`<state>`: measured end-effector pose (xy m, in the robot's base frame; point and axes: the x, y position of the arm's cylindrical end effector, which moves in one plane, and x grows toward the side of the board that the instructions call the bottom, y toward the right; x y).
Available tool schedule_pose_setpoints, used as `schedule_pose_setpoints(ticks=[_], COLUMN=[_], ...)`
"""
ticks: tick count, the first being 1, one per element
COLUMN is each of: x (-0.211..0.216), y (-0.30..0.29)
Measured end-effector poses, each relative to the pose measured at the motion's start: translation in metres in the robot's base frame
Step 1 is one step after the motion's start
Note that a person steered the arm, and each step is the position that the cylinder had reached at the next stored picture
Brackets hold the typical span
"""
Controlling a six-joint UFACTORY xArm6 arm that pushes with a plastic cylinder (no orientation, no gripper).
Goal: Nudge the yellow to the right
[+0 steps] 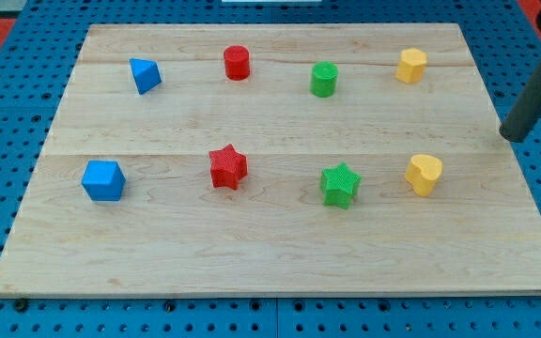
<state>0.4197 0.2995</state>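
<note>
worktop (280, 253): wooden board carrying eight blocks
my tip (512, 137): bare rod end at the worktop's right edge, no fingers, holding nothing
yellow heart block (424, 174): left of my tip, slightly lower, apart
yellow hexagonal block (411, 65): up-left of my tip
</note>
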Motion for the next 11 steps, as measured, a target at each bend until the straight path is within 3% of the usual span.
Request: schedule_pose_setpoints(ticks=[2, 6, 9, 11], x=[-0.013, -0.188, -0.185, -0.184], y=[0.000, 0.017, -0.136, -0.064])
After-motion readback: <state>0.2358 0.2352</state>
